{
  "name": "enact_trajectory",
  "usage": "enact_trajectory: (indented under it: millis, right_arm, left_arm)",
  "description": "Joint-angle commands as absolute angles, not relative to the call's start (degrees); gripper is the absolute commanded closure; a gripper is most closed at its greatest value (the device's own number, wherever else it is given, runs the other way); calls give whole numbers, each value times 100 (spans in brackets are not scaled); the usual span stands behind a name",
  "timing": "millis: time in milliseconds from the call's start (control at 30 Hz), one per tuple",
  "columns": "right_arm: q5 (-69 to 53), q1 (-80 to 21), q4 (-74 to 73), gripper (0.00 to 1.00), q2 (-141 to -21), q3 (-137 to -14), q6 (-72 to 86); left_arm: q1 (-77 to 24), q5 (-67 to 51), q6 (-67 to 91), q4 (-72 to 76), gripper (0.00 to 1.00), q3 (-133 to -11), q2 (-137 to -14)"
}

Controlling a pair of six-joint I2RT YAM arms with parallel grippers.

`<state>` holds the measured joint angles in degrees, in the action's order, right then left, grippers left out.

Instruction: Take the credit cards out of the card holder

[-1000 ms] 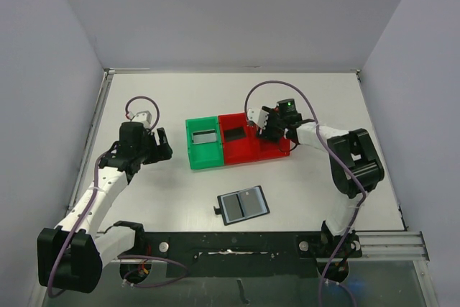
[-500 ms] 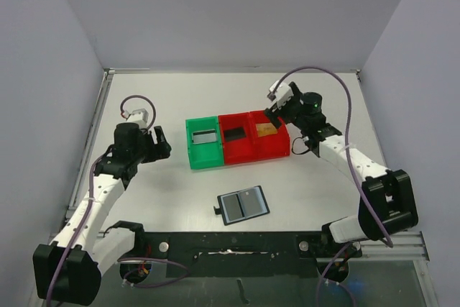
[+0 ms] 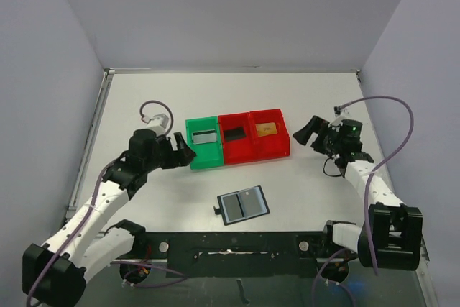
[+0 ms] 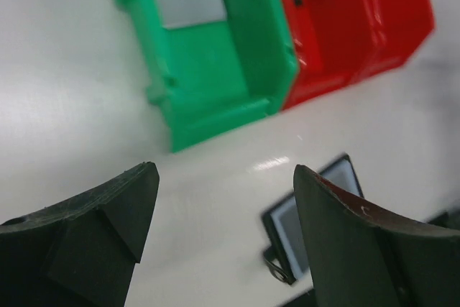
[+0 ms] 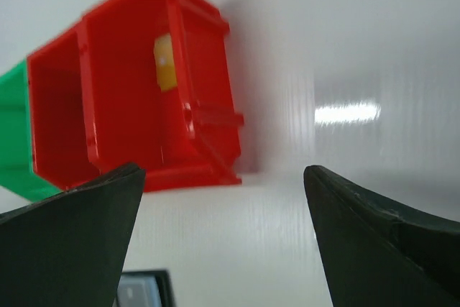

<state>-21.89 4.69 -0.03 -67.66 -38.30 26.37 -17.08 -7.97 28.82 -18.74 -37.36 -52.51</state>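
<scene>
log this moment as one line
left end effector: open, empty | right end effector: open, empty | card holder: open on table | grey card: green bin | black card: middle red bin | tan-gold card: right red bin

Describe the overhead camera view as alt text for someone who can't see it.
A black wallet lies open on a white table before a row of three bins: grey card in the green bin, black card in the middle red bin, tan card in the right red bin. The left arm and right arm flank them, jaws open.

Green bin (image 3: 205, 161); two red bins (image 3: 238, 153); tan-gold card (image 3: 267, 129); black card holder (image 3: 244, 205), blue-grey inside; white table (image 3: 158, 98).
</scene>
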Motion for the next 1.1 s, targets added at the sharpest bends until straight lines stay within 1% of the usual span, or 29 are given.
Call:
enact_trajectory:
  millis: [0,133,167,233,333,400,467,567,600,733,867,967,1067]
  right_arm:
    - [-2695,73,-522,2,-6136,-3207,4005]
    - [-1515,-773,-910,1,-4968,-2749,4576]
    - [-1333,-931,-955,3,-4586,-2617,4860]
    - [-1340,-1234,-679,8,-4086,-2205,5297]
    - [-1467,-1605,-551,17,-3758,-1729,5811]
    - [-1549,-1788,-668,22,-3839,-1684,5940]
    - [-1590,-2062,-667,27,-4008,-1717,5971]
    - [-1345,-2566,-657,30,-4308,-1819,6012]
    - [-1215,-2795,-645,32,-4421,-1846,6060]
    - [-872,-3309,-697,37,-4936,-2004,6304]
    - [-620,-3826,-410,41,-5416,-2141,6489]
    - [-537,-4077,-353,43,-5729,-2360,6503]
    - [-515,-4252,-253,49,-5984,-2491,6524]
  left_arm:
    - [-3261,-461,3948,-1227,25,-3788,-5017]
    - [-4656,223,4789,-650,31,-3550,-5207]
    - [-5050,342,4991,-472,34,-3484,-5318]
    - [-5580,547,5316,-61,38,-3388,-5625]
    - [-6215,956,5801,674,44,-3307,-6224]
    - [-6437,1024,6029,1114,47,-3325,-6667]
    - [-6539,978,6240,1207,51,-3415,-7110]
    - [-6599,978,6585,894,62,-3545,-7547]
    - [-6620,1012,6738,836,64,-3485,-7605]
    - [-6862,1311,7226,949,64,-3080,-7477]
    - [-6886,1628,7609,628,64,-2761,-7170]
    - [-6861,1500,7663,752,64,-2541,-7057]
    - [-6869,1504,7724,771,64,-2428,-7092]
